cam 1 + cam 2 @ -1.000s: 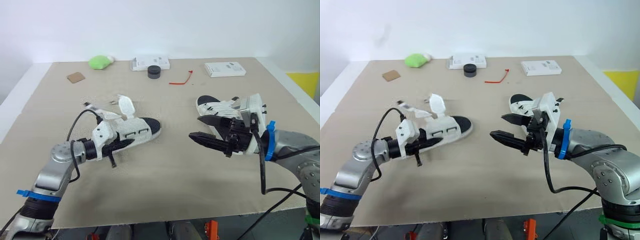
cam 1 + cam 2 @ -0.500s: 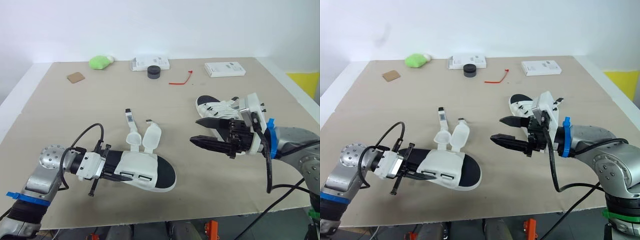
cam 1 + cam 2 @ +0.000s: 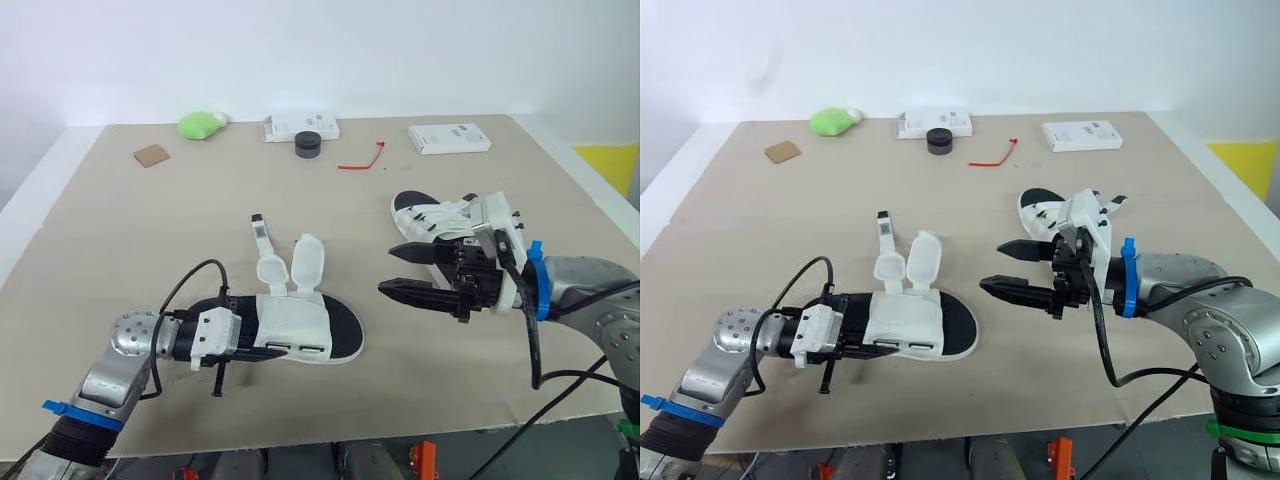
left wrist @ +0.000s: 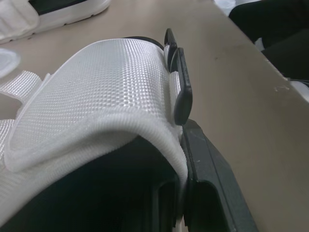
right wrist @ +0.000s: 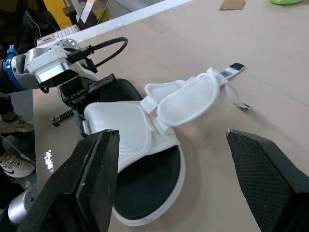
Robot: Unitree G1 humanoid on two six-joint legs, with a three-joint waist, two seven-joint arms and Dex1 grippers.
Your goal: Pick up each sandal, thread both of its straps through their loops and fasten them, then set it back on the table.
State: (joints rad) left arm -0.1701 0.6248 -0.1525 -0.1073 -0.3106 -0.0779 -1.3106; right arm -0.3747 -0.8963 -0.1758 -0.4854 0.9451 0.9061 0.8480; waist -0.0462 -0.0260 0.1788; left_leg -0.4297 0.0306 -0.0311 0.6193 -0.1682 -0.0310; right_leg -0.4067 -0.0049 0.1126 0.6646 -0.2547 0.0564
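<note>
Straps (image 3: 307,262) on the near sandal (image 3: 300,322) stood loose, unthreaded; left gripper (image 3: 240,340) clamped its end, right gripper (image 3: 386,269) hovered wide open, empty. Nothing looked fastened yet.

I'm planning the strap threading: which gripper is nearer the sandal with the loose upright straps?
Left. The left gripper grips that sandal at one end; the right gripper, open, hovers apart from it past its other end.

A white woven-mesh upper and a black footbed are seen on the near sandal (image 3: 290,325) — the far sandal (image 3: 428,216) is coloured likewise. The table (image 3: 120,220) is covered in beige.
</note>
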